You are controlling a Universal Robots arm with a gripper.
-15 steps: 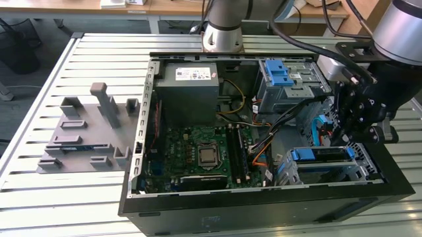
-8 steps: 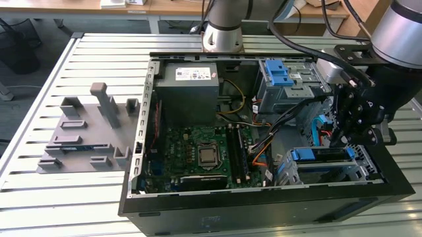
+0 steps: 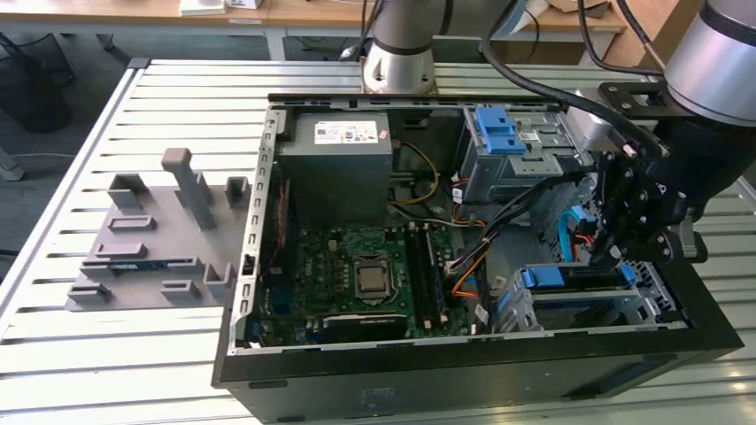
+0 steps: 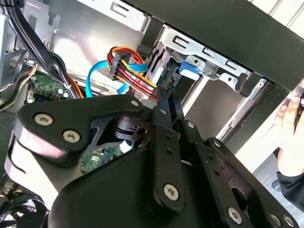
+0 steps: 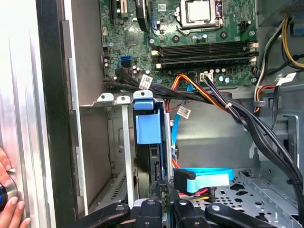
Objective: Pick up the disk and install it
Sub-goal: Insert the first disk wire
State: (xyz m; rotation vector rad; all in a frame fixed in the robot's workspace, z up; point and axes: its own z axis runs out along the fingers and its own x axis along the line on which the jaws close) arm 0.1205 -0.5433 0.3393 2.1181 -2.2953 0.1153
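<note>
Open case (image 3: pixel 473 372) lies on the slatted desk (image 3: pixel 119 354), filling the centre and right of the exterior view. Gripper (image 3: pixel 608 257) hangs at right, inside the case, above the lower-right drive cage (image 3: pixel 638 305); cables crowd its left, the case wall is near on its right. Disk (image 3: pixel 579 276), blue-framed, stands on edge in that cage; in the first wrist view it (image 5: pixel 148 126) sits at centre between metal cage walls. Jaws nearly closed, thin tips (image 5: pixel 160 190) touching the disk's edge; a firm grip cannot be told. A hand (image 5: pixel 7 209) rests outside the case, lower left.
</note>
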